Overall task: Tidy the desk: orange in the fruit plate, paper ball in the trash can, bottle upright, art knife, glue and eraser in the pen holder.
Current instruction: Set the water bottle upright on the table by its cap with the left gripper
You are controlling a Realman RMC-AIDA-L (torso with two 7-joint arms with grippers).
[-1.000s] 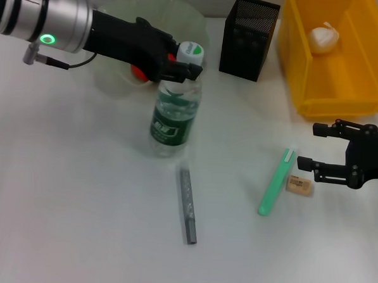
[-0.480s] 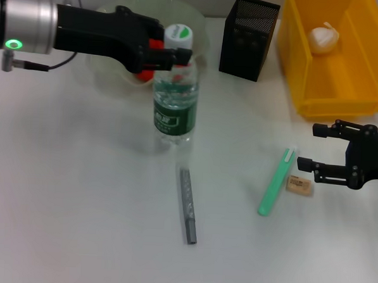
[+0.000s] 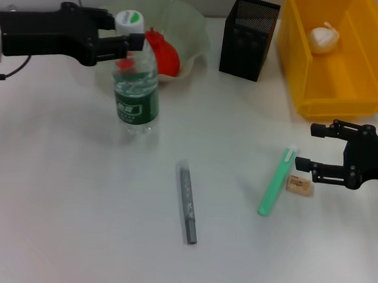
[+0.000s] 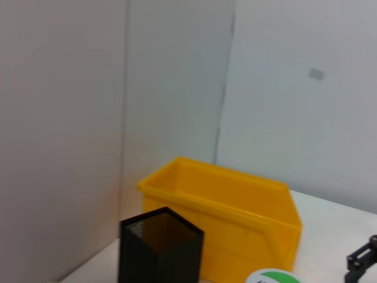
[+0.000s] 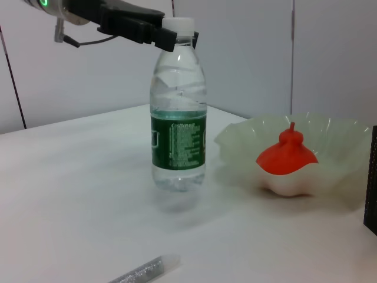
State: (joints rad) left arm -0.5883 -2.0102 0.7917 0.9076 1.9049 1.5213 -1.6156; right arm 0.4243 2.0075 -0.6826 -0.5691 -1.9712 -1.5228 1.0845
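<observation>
Nearest my front edge of the bench (image 3: 58,223) the glue lies flat, and toward the right edge my right claw (image 3: 306,147) hovers with its fingers spread wide and holding nothing, just beside the eraser (image 3: 299,185) and the art knife. Farther in, my left claw (image 3: 128,38) is clamped around the neck of the upright bottle (image 3: 135,94). Along the far edge sit the fruit plate (image 3: 196,28) holding the orange (image 3: 163,51), the pen holder (image 3: 248,38), and, in the far right corner, the trash can (image 3: 354,68) with the paper ball (image 3: 324,37) inside.
</observation>
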